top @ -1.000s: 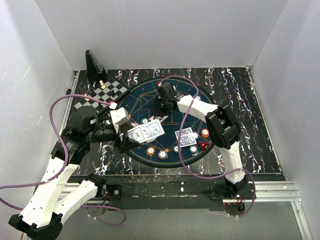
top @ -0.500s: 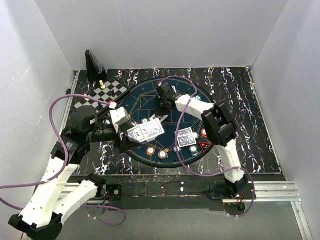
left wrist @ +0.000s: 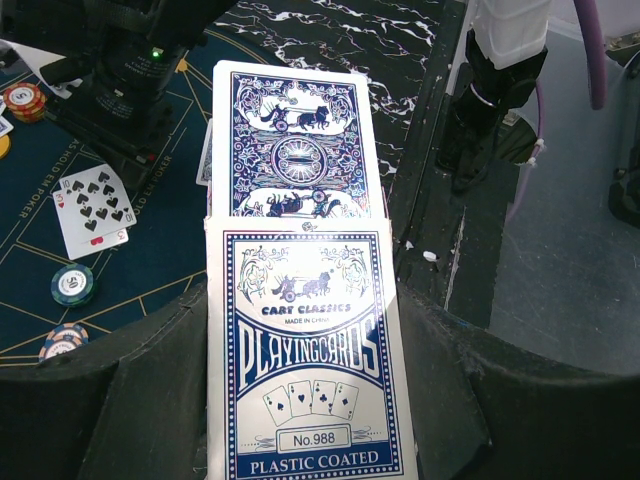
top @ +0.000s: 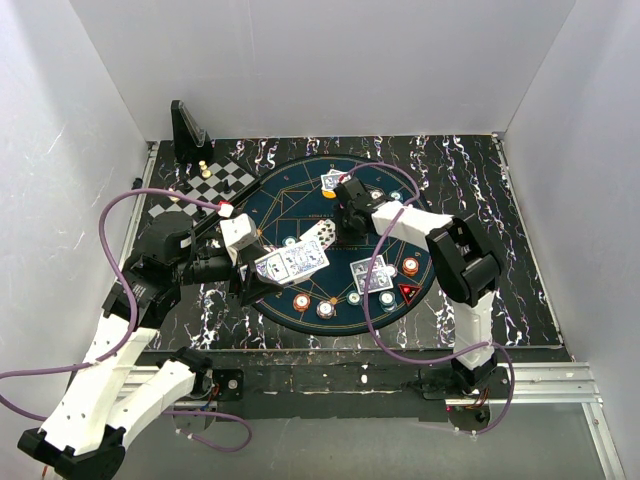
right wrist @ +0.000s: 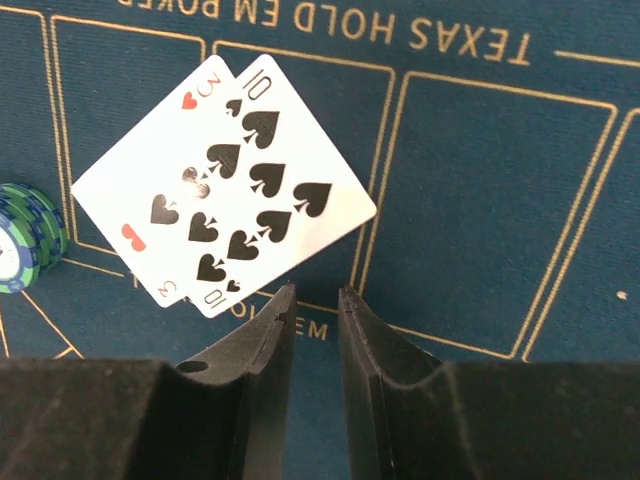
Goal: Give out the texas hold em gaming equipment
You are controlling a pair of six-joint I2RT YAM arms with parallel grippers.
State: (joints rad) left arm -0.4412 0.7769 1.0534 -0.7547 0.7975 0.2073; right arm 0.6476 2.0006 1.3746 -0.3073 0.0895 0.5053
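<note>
The left gripper is squeezing a box of playing cards, with one dark jaw on each long side. It hangs over the near left edge of the mat. A blue card pokes out of the top of the box, back up, pointing in toward the middle of the mat. The right gripper is low over the middle of the mat. Its fingers stand a little apart with nothing between them (only a thin strip of blue mat shows in the gap). Right in front of them, two cards lie face up on the mat. They are a ten of spades and a three of hearts, and they overlap so that both numbers show. A small stack of chips sits on the mat just beside the three. On the near part of the mat lie an orange chip, a white chip and a teal chip. A red marker sits close to the teal chip, toward the mat's right edge. A pair of cards lies a little farther in from these. One far card rests on the far part of the mat. A chess board lies off the mat's far left side.
</note>
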